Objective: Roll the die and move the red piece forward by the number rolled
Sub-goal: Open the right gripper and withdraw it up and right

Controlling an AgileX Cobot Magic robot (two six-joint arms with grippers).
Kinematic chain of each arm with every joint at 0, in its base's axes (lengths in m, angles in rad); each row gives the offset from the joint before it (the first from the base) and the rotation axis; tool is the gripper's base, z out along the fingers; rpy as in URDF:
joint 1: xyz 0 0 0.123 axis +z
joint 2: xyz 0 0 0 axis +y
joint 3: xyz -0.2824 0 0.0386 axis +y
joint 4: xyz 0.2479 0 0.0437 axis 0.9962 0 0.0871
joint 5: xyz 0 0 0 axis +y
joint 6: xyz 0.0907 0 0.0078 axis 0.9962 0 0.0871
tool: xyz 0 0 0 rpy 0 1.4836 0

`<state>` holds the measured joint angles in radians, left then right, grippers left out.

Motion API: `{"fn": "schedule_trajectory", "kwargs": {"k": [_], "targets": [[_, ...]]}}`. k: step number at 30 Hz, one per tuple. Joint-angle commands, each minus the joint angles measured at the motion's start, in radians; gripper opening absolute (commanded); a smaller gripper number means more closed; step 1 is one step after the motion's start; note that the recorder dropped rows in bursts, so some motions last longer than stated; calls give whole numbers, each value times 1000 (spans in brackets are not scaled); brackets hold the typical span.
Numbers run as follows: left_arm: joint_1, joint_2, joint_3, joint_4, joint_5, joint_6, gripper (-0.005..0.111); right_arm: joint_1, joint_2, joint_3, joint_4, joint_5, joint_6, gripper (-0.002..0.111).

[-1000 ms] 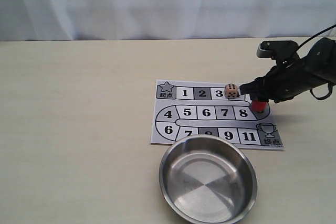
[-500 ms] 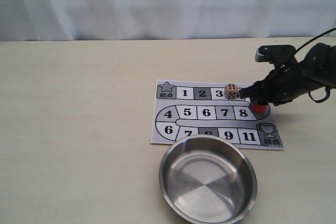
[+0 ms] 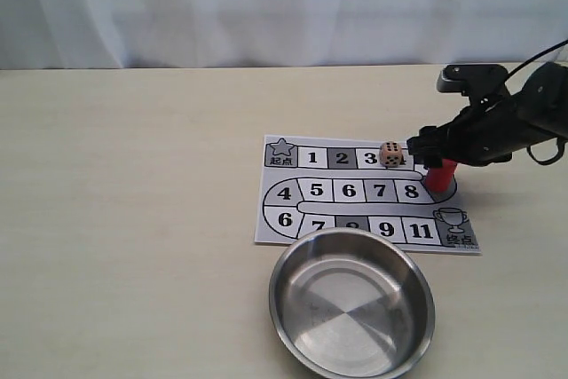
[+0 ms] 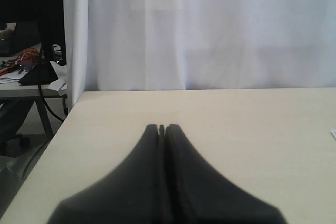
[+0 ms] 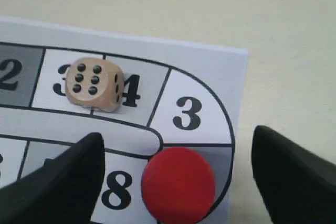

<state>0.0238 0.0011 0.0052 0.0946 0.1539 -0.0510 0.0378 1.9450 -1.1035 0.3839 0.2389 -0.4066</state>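
Observation:
The red piece (image 3: pixel 441 177) stands upright on the grey square at the right bend of the numbered board (image 3: pixel 270 210), beside square 8. My right gripper (image 3: pixel 424 153) hovers just above it, open. In the right wrist view its black fingers (image 5: pixel 68 177) flank the red piece (image 5: pixel 178 184) with wide gaps on both sides and touch nothing. The die (image 3: pixel 390 154) rests on the board's top row, over the line between squares 3 and 4, six pips up (image 5: pixel 94 84). My left gripper (image 4: pixel 161 127) is shut and empty above bare table; it is out of the exterior view.
A steel bowl (image 3: pixel 284 272) sits at the front of the table and overlaps the board's lower edge near squares 7 and 8. A white curtain hangs behind the table. The table's edge and a cluttered desk (image 4: pixel 31 69) show in the left wrist view.
My right gripper has risen off the red piece, so more of the piece shows below it. The die and the piece have stayed in place.

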Motion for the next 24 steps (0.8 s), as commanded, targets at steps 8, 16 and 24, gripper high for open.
{"fn": "schedule_trajectory", "kwargs": {"k": [8, 16, 24], "targets": [[0, -1, -5, -1, -12, -2, 0, -4, -146, 0, -38, 49, 2, 19], [0, -1, -5, -1, -10, -2, 0, -54, -292, 0, -41, 161, 9, 4], [0, -1, -5, -1, -10, -2, 0, -154, -410, 0, -50, 254, 3, 4]]}}
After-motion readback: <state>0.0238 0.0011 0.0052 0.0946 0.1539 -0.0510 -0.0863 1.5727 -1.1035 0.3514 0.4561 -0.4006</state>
